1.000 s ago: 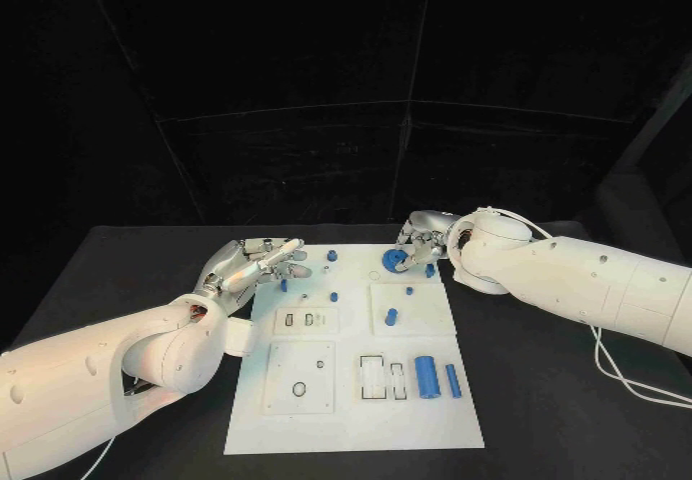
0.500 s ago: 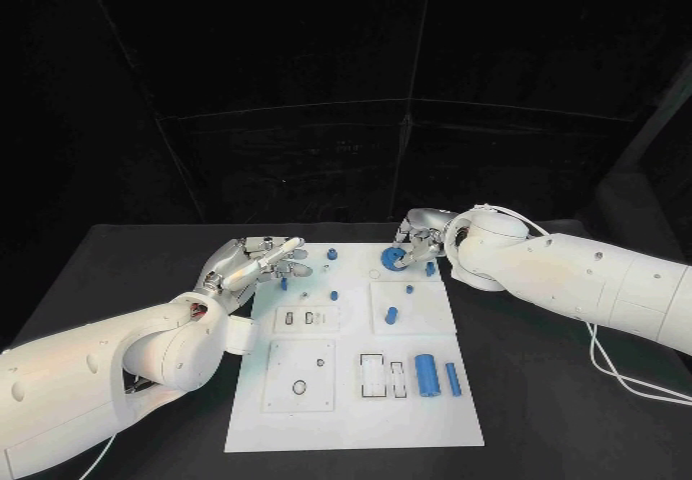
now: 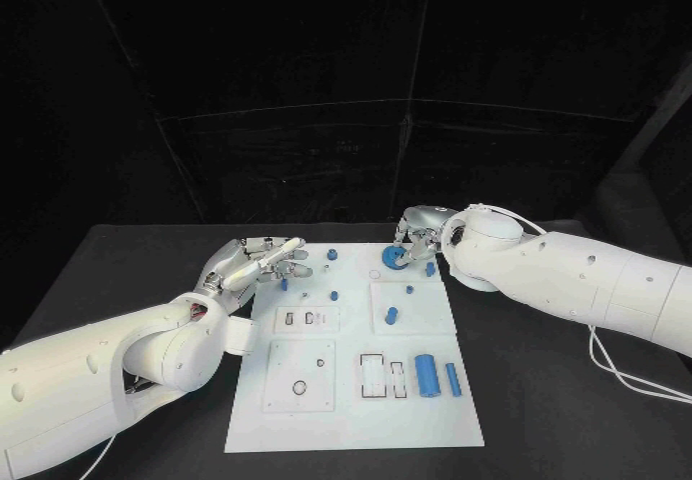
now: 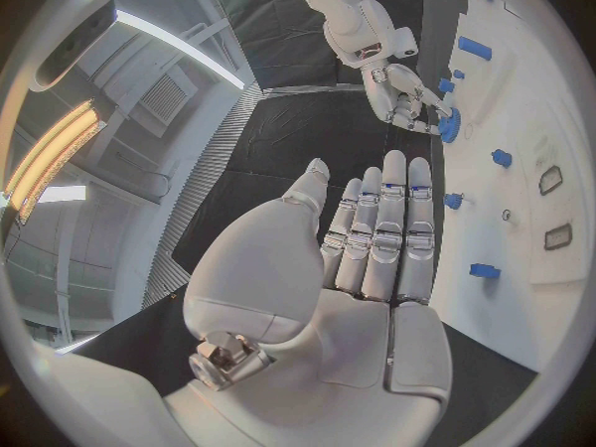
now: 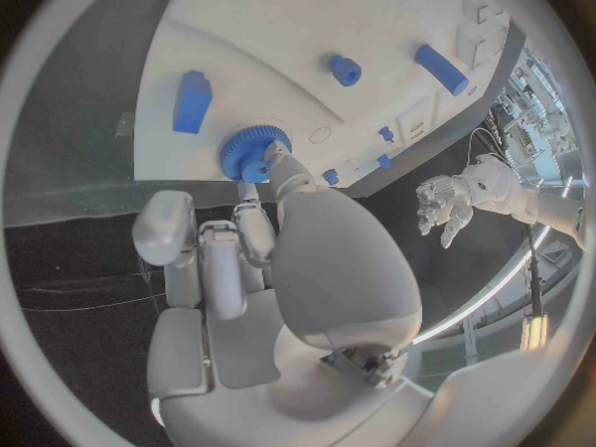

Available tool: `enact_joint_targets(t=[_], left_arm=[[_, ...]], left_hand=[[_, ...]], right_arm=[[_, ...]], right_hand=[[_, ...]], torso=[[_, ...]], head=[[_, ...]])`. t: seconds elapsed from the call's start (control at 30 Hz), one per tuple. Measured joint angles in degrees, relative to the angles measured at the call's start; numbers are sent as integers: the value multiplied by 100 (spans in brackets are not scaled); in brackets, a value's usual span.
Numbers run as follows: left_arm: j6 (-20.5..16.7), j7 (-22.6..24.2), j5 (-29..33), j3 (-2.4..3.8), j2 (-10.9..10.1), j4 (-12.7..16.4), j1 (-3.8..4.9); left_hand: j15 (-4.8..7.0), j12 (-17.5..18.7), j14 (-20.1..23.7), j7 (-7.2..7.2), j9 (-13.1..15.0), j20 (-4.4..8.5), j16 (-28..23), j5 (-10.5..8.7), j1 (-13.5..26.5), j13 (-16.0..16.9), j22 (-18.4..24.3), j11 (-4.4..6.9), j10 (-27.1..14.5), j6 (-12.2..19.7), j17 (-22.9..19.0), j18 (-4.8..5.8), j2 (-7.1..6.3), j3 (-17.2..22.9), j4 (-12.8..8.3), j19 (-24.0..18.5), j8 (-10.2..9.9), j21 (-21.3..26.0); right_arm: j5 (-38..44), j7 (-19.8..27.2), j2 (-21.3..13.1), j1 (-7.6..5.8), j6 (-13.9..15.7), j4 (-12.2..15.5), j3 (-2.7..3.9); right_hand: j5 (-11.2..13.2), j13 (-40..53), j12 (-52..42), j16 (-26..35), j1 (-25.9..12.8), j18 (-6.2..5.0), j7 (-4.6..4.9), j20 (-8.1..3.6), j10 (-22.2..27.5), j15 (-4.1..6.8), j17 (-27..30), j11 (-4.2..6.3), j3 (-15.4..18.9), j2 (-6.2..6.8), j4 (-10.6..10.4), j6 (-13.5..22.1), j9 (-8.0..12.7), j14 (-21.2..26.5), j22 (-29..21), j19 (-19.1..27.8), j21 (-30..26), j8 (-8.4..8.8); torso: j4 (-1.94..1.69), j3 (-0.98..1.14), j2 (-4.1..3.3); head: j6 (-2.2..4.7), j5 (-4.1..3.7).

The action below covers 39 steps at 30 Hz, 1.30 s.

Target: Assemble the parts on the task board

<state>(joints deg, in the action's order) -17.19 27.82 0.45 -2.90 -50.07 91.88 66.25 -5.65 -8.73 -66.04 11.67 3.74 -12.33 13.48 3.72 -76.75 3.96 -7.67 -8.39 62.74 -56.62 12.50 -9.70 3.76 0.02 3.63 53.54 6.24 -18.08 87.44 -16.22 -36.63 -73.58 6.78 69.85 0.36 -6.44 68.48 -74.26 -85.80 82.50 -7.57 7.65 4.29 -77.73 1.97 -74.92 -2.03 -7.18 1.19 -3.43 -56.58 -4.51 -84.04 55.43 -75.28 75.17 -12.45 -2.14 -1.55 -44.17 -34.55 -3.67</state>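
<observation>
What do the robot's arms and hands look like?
Both arms are big, smooth and white, with rounded shells and small dark dots like screw holes. A thin white cable loops beside the right arm. The left hand and right hand are shiny silver metal, with long fingers built from linked segments and a rounded palm cover.

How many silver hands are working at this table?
2. The left hand hovers empty at the task board's far left edge. The right hand is at the board's far end, fingers touching the blue gear. None seems hidden.
</observation>
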Motion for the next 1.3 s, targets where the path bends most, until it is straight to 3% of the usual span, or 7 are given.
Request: enact_joint_targets(t=[0.3, 0.57, 0.77, 0.87, 1.0, 1.07, 1.3], left_arm=[[20, -21, 0, -1, -1, 4, 0], [26, -22, 0, -1, -10, 6, -1], [25, -16, 0, -1, -25, 14, -1], [25, -12, 0, -1, -34, 14, -1], [24, -7, -1, -1, -37, 12, -1], [24, -6, -1, -1, -37, 11, -1], [24, -4, -1, -1, -36, 7, -1]], left_hand=[[0, 0, 0, 0, 0, 0, -10, 0, -14, 0, 0, 0, 0, 0, 0, 0, 14, 0, 0, 0, 0, 0], [0, 32, -42, 0, 0, 16, -43, 0, -49, 0, 5, 0, 0, 0, 20, 0, 49, 32, -32, 16, 0, 0], [0, 32, -42, 0, 0, 17, -45, 0, -76, -1, 12, 0, 0, 0, 28, 0, 76, 71, -71, 17, -24, 0], [0, 32, -42, 0, 0, 17, -45, 0, -76, -5, 11, 0, 0, 0, 27, 0, 76, 71, -71, 17, -23, 0], [0, 32, -42, 0, 0, 17, -45, 0, -76, -5, 11, 0, 0, 0, 29, 0, 76, 71, -71, 17, -24, 0], [0, 32, -42, 0, 0, 17, -45, 0, -76, -5, 11, 0, 0, 0, 34, 0, 76, 71, -71, 17, -24, 0], [0, 32, -42, 0, 0, 17, -45, 0, -76, -4, 10, 0, 0, 0, 34, 0, 76, 71, -71, 17, -24, 0]], right_arm=[[479, -88, -26, 45, 255, 349, -14], [746, -208, -68, 66, 610, 931, -16], [860, -297, 34, 68, 896, 1142, -14], [884, -326, 185, 68, 979, 1156, -14], [904, -355, 410, 69, 1039, 1060, -15], [905, -368, 514, 74, 1049, 988, -19], [899, -387, 829, 134, 1032, 708, -38]], right_hand=[[-151, 74, -29, 0, 26, 93, 1, -20, -24, 0, 0, 25, -332, 31, 127, 1, 55, 0, 55, -20, 25, 2], [-301, 113, -32, 0, -349, 92, 0, -51, -49, 1, 1, 50, -808, 264, -30, 0, 59, 0, 151, -51, 90, 4], [-589, 138, -32, -21, -439, 92, 0, -41, -70, 0, 1, 29, -988, 354, 134, 0, 88, 0, 363, -143, 177, 84], [-591, 143, -32, -21, -475, 93, 0, -41, -70, 0, 1, 29, -1169, 391, -29, 0, 89, 0, 367, -143, 177, 130], [-590, 143, -32, -21, -475, 92, 1, -41, -90, 0, 1, 8, -1231, 391, -36, 0, 105, 0, 384, -143, 177, 158], [-590, 149, -31, -21, -474, 92, 0, -61, -90, 0, 1, 8, -1236, 392, -41, 0, 292, 0, 388, -163, 177, 158], [-589, 153, -31, -21, -512, 92, 0, -61, -89, -1, 1, 8, -1292, 430, -66, 0, 291, 0, 392, -163, 177, 157]], torso=[[1, 1, 1], [-3, 2, 1], [-12, -3, 1], [-15, -3, 1], [-22, -8, 0], [-24, -10, -1], [-15, -9, -5]], head=[[15, 12], [24, 31], [26, 68], [20, 80], [13, 90], [12, 102], [-1, 131]])
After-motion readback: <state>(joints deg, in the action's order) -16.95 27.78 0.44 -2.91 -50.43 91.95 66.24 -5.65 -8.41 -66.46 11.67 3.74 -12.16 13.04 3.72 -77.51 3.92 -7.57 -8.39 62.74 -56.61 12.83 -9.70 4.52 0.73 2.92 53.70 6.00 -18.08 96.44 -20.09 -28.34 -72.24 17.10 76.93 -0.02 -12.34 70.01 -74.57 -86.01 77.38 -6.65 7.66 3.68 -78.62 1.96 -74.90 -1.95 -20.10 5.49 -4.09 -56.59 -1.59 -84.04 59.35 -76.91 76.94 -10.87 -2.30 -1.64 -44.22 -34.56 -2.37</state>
